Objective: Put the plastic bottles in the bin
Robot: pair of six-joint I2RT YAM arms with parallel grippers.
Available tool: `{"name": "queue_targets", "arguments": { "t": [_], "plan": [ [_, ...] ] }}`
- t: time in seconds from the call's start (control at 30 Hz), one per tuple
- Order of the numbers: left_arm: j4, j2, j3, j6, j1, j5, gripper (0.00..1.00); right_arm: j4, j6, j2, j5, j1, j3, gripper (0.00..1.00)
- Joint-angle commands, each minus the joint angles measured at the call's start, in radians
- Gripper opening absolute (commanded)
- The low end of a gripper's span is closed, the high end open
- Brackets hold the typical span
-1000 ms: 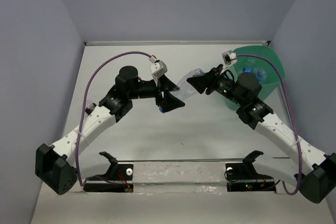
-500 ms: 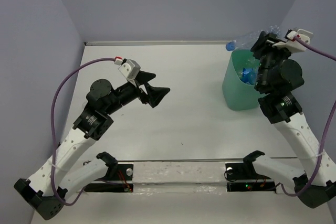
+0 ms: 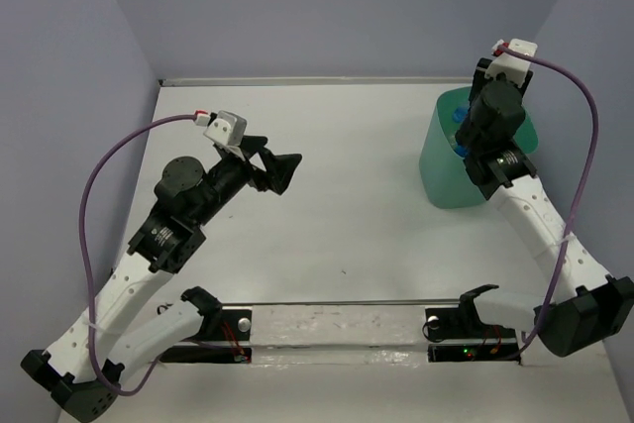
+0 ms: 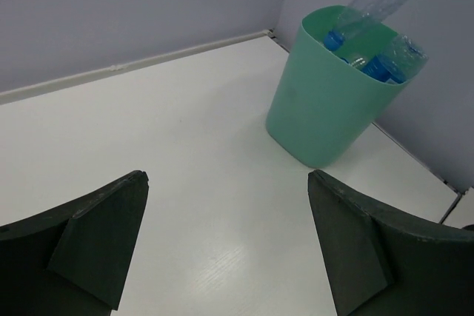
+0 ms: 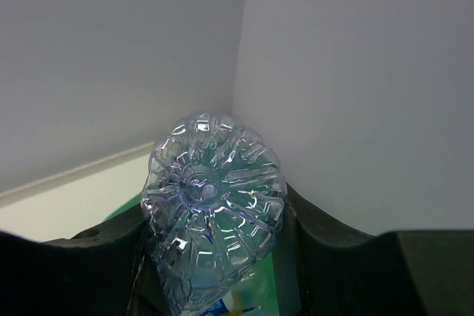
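Right jaws clamped on a bottle (image 5: pixel 213 205), its cap end inside the bin (image 4: pixel 318 116) above other bottles (image 4: pixel 386 64). My left jaws gape wide, holding nothing, over the surface (image 4: pixel 185 138).

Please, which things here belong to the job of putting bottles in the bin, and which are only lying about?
Belong to the job: the bin; the clear bottle held neck-down into it by the right gripper; bottles already inside.
Lying about: purple cables; clear rail at the near edge of the table. The left gripper is open, empty.
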Motion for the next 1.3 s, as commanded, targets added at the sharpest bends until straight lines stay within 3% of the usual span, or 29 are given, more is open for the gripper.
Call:
{"name": "queue_targets", "arguments": {
  "t": [0.0, 0.1, 0.17, 0.2, 0.23, 0.3, 0.57, 0.7, 0.87, 0.97, 1.13, 1.27],
  "plan": [
    [0.026, -0.034, 0.006, -0.002, -0.001, -0.064, 0.99, -0.078, 0.086, 0.055, -0.062, -0.012, 0.010, 0.04],
    [0.000, -0.032, 0.008, -0.005, -0.001, -0.110, 0.99, -0.178, 0.144, 0.093, -0.108, -0.012, 0.041, 0.14],
    [-0.017, -0.020, 0.015, -0.010, -0.001, -0.171, 0.99, -0.216, 0.164, 0.101, -0.126, -0.012, 0.056, 0.31],
    [-0.026, -0.017, 0.020, -0.011, -0.001, -0.191, 0.99, -0.238, 0.172, 0.107, -0.132, -0.012, 0.068, 0.43],
    [-0.038, -0.011, 0.021, -0.016, -0.001, -0.235, 0.99, -0.288, 0.190, 0.113, -0.134, -0.012, 0.082, 0.67],
    [-0.050, 0.002, 0.023, -0.028, -0.001, -0.303, 0.99, -0.351, 0.198, 0.115, -0.134, -0.012, 0.130, 0.92],
    [-0.061, 0.048, 0.000, -0.050, 0.000, -0.538, 0.99, -0.499, 0.329, 0.024, -0.370, -0.012, 0.254, 0.97],
    [-0.104, 0.118, 0.007, -0.079, 0.016, -0.641, 0.99, -0.510, 0.401, -0.037, -0.589, -0.003, 0.222, 1.00],
    [-0.181, 0.178, 0.034, -0.142, 0.075, -0.697, 0.99, -0.416, 0.502, -0.109, -0.761, 0.121, 0.078, 1.00],
    [-0.242, 0.203, 0.011, -0.177, 0.201, -0.643, 0.99, -0.268, 0.586, -0.169, -0.898, 0.195, -0.073, 1.00],
    [-0.279, 0.199, -0.107, -0.168, 0.639, -0.412, 0.99, -0.148, 0.634, -0.197, -0.959, 0.349, -0.204, 1.00],
    [-0.279, 0.215, -0.182, -0.214, 0.773, -0.417, 0.99, -0.100, 0.640, -0.217, -0.965, 0.361, -0.269, 1.00]
  ]
}}
